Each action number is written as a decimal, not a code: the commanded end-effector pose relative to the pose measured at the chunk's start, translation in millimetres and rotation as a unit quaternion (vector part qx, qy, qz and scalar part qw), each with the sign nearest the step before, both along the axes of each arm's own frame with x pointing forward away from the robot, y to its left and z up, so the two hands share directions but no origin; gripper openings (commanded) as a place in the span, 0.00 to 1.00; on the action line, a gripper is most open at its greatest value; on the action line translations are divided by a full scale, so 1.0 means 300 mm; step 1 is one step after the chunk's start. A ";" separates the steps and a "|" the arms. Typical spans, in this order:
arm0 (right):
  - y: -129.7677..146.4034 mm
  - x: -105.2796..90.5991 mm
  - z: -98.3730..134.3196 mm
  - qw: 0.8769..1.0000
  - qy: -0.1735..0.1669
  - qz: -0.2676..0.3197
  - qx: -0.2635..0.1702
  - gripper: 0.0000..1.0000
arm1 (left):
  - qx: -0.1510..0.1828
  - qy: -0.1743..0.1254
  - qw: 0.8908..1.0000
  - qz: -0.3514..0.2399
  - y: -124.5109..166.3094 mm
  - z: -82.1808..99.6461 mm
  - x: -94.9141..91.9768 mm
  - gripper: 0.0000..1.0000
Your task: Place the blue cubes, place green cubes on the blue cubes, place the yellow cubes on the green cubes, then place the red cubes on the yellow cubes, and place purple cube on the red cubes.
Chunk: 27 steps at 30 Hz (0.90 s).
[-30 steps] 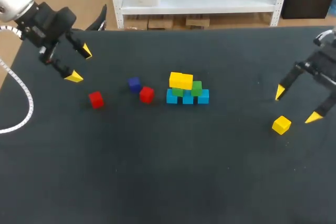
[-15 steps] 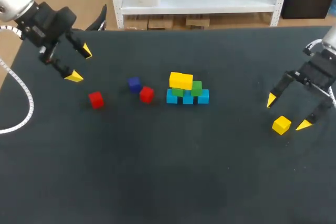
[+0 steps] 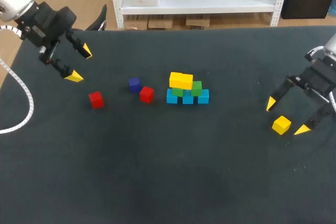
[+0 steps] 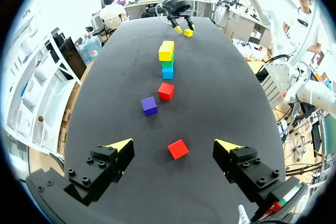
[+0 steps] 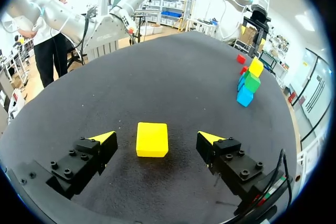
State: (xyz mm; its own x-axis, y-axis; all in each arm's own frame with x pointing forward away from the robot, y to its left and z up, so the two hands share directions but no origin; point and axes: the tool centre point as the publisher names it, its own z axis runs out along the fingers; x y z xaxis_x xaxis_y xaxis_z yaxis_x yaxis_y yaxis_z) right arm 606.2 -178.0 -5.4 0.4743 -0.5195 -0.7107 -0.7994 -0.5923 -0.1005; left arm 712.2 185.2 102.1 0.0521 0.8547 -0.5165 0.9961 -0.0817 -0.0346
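Yellow cube (image 3: 281,125) lies lower right on tabletop (image 3: 173,171) btwn our right fingers (image 3: 271,103), spread open w/o touching, prob. set to grab it for the stack (image 3: 187,90) at centre; left fingers (image 3: 73,77) open, upper left.

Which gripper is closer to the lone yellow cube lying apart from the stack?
The right. The right gripper is open with the yellow cube between its tips, untouched. The left gripper is far off, beyond the stack.
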 end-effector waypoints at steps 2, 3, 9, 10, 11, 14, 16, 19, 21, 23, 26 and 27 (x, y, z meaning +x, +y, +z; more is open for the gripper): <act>-0.001 0.002 -0.018 1.000 0.006 -0.010 -0.002 0.82 | 0.000 0.000 1.000 -0.001 0.001 -0.001 0.004 1.00; -0.001 0.001 -0.019 1.000 0.007 -0.013 -0.003 0.73 | 0.000 0.000 1.000 -0.001 0.001 -0.001 0.004 1.00; -0.007 -0.002 -0.023 1.000 0.011 -0.012 -0.009 0.37 | 0.000 0.000 1.000 -0.001 0.001 -0.001 0.004 1.00; -0.008 -0.002 -0.023 1.000 0.012 -0.012 -0.011 0.16 | 0.000 0.000 1.000 -0.001 0.001 -0.001 0.004 1.00; -0.009 -0.003 -0.022 1.000 0.012 -0.011 -0.012 0.00 | 0.000 0.000 1.000 -0.001 0.001 -0.001 0.004 1.00; -0.013 -0.005 -0.009 1.000 0.011 -0.012 -0.019 0.00 | 0.000 0.000 1.000 -0.001 0.001 -0.001 0.004 1.00; -0.015 -0.004 0.011 0.999 0.019 -0.033 -0.022 0.00 | 0.000 0.000 1.000 -0.001 0.001 -0.001 0.004 1.00; -0.013 0.010 0.050 0.994 0.038 -0.106 -0.017 0.00 | 0.000 0.000 1.000 -0.001 0.001 -0.001 0.004 1.00; -0.001 0.024 0.086 0.983 0.052 -0.173 -0.002 0.00 | 0.000 0.000 1.000 -0.001 0.001 -0.001 0.004 1.00; 0.020 0.041 0.124 0.968 0.074 -0.238 0.030 0.00 | 0.000 0.000 1.000 -0.001 0.001 -0.001 0.004 1.00; 0.063 0.067 0.163 0.943 0.096 -0.313 0.063 0.00 | 0.000 0.000 1.000 -0.001 0.001 -0.001 0.004 1.00; 0.081 0.075 0.173 0.936 0.098 -0.331 0.068 0.00 | 0.000 0.000 1.000 -0.001 0.001 -0.001 0.004 1.00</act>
State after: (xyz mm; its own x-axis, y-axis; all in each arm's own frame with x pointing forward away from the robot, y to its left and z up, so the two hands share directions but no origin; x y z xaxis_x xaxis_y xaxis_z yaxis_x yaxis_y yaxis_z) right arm 634.7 -158.3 40.3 0.1619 -0.6150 -0.7717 -0.9620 -0.2726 0.0155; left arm 712.2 185.1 102.1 0.0521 0.8547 -0.5165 0.9961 -0.0817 -0.0346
